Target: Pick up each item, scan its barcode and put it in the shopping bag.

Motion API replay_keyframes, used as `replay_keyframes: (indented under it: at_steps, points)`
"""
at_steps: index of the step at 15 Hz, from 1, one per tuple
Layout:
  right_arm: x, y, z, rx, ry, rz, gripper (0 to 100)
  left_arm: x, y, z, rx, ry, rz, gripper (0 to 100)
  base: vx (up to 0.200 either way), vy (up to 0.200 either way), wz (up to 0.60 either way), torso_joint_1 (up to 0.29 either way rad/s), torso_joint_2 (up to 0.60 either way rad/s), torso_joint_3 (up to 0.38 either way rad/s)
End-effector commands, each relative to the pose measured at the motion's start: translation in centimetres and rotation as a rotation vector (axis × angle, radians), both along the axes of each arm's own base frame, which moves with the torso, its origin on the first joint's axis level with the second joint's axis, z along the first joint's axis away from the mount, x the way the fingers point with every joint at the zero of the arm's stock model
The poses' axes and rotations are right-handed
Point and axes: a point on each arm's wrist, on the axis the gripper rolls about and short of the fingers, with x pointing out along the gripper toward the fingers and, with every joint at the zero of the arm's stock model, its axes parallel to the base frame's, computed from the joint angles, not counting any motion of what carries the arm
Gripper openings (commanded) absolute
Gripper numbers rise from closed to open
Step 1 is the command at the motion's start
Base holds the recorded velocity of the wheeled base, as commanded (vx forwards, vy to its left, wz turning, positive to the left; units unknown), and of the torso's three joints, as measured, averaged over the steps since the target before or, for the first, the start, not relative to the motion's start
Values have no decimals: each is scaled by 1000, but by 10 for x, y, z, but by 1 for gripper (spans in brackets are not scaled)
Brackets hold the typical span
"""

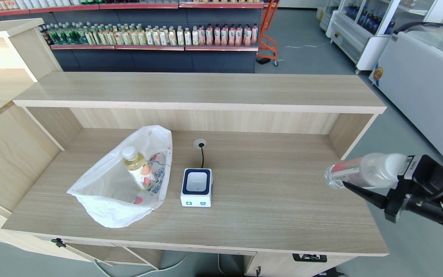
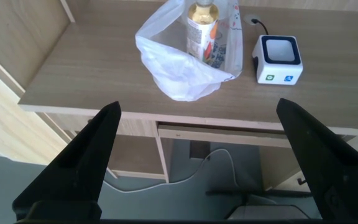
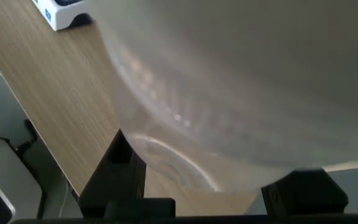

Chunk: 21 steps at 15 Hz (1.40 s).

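Head view: the right gripper (image 1: 360,181) hangs over the counter's (image 1: 275,200) 3 o'clock edge, its fingers clamped on a clear bottle (image 1: 367,170) with a red label. The bottle lies nearly flat, its long axis running from 9 to 3 o'clock, the free end toward 9 (which end bears the cap I cannot tell).

The scanner (image 1: 197,186) sits at the counter's middle with its window facing up, at 9 o'clock from the held bottle and well apart from it. Just beside the scanner, again at 9 o'clock, the shopping bag (image 1: 102,188) lies with its mouth open and a tea bottle (image 1: 139,167) already leaning inside.

In my judgement the step in hand is the scan. The right arm holds the item and so is the one to carry it toward 9 o'clock, turning the label down over the window.

The left gripper (image 2: 199,107) has its fingers spread wide and holds nothing. It sits above counter height, just past the 6 o'clock edge, near the bag.
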Motion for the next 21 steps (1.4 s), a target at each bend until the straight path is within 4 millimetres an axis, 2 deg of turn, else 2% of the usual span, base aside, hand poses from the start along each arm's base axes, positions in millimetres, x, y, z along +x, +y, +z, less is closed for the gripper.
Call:
replay_keyframes:
  at_steps: [1,7,13,17,21]
  points:
    - [5,-1,4,-31,-38,0,0,0,0,0,0,0,0,100,0,0,0,0,0,0]
    - [0,-15,11,-70,-93,-67,0,0,0,0,1,0,-1,100,0,0,0,0,0,0]
    - [-4,-14,14,-13,17,-63,0,0,0,0,-2,0,-1,100,0,200,0,4,2,5]
    - [3,-14,13,14,53,-59,0,0,0,0,0,0,-1,100,0,200,0,-1,1,2]
    - [19,-14,14,22,62,-33,0,0,0,0,1,0,-1,100,0,200,0,0,5,4]
